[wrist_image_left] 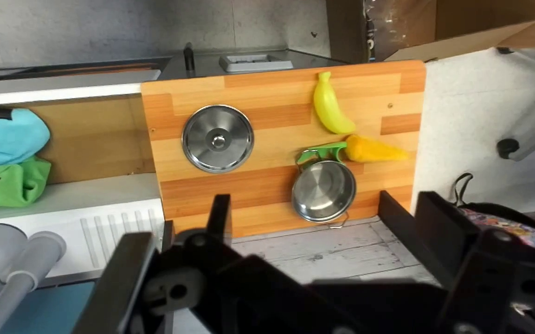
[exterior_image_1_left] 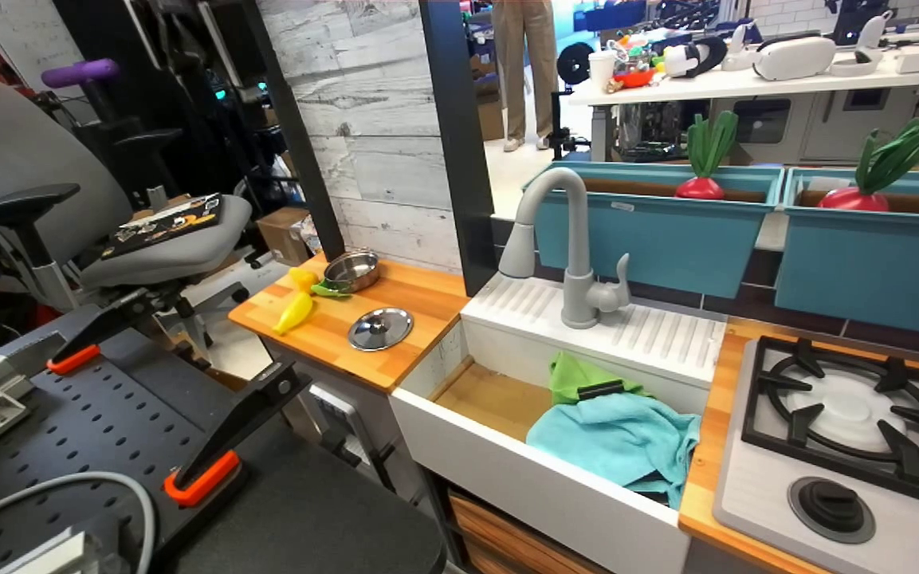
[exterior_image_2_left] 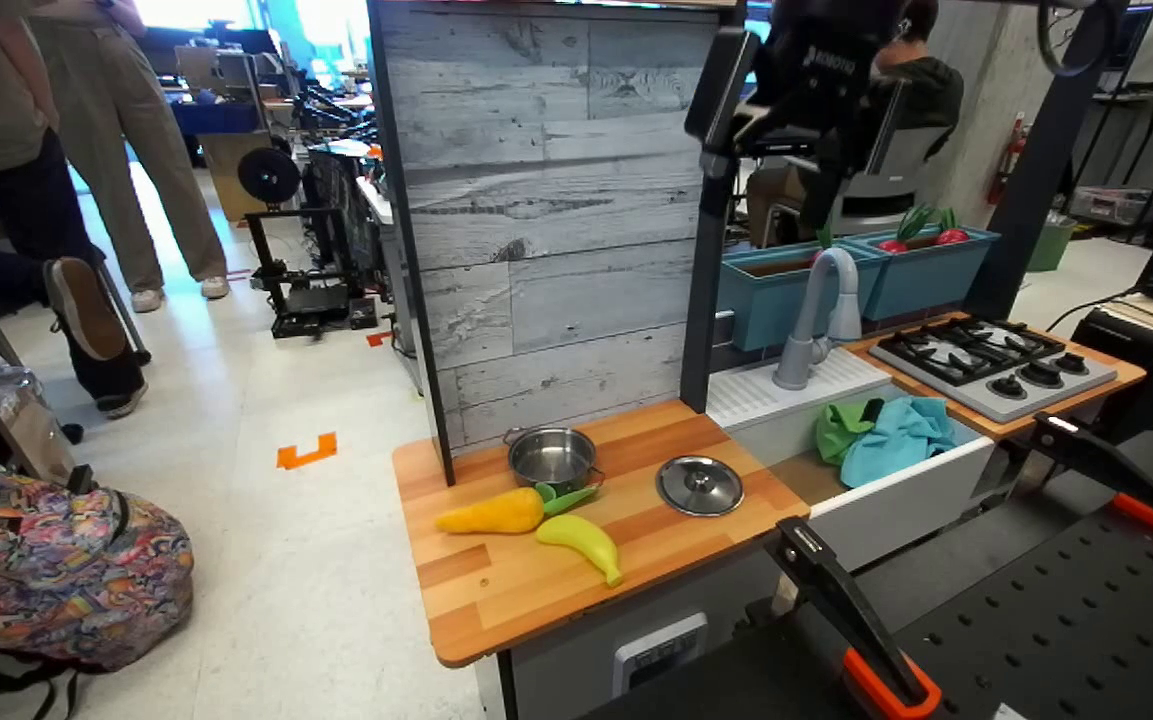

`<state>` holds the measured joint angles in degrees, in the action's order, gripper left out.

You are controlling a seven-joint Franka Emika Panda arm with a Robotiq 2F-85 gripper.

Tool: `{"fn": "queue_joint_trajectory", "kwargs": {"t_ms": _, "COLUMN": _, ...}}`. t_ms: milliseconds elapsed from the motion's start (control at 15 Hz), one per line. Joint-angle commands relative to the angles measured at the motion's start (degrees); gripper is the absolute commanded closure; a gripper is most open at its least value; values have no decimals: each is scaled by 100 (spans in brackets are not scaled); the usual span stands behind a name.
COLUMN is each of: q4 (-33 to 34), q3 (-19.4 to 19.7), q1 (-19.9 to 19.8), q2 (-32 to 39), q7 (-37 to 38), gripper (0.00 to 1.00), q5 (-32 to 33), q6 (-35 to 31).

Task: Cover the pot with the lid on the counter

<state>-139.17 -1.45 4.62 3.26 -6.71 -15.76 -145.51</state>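
Observation:
The pot (exterior_image_1_left: 354, 271) is small, round and grey metal, uncovered, near the wall panel on the wooden counter (exterior_image_1_left: 419, 288). It also shows in an exterior view (exterior_image_2_left: 553, 460) and the wrist view (wrist_image_left: 324, 190). The lid (exterior_image_1_left: 380, 328) is a flat silver disc lying knob up on the counter, apart from the pot, on its sink side. It also shows in an exterior view (exterior_image_2_left: 699, 486) and the wrist view (wrist_image_left: 218, 138). My gripper (wrist_image_left: 324, 199) is open and empty, high above the counter, with its fingers wide apart. It hangs at the top of an exterior view (exterior_image_2_left: 766, 180).
A yellow banana (exterior_image_2_left: 581, 543) and an orange-yellow carrot (exterior_image_2_left: 496, 512) with green leaves lie beside the pot; the leaves are against it. A wall panel (exterior_image_2_left: 556, 220) rises behind. The sink (exterior_image_1_left: 539, 478) holds cloths (exterior_image_1_left: 618, 434); a grey faucet (exterior_image_1_left: 579, 247) stands behind it.

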Motion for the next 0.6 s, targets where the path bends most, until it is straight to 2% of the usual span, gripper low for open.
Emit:
{"fn": "queue_joint_trajectory", "kwargs": {"t_ms": 0, "q4": 597, "q3": -34, "q1": -213, "q2": 1193, "q7": -92, "gripper": 0, "q5": 39, "q6": -433}}
{"fn": "queue_joint_trajectory", "kwargs": {"t_ms": 533, "q4": 1657, "q3": -219, "q1": -753, "q2": 3339, "q7": -21, "gripper": 0, "q5": 93, "q6": -1200}}
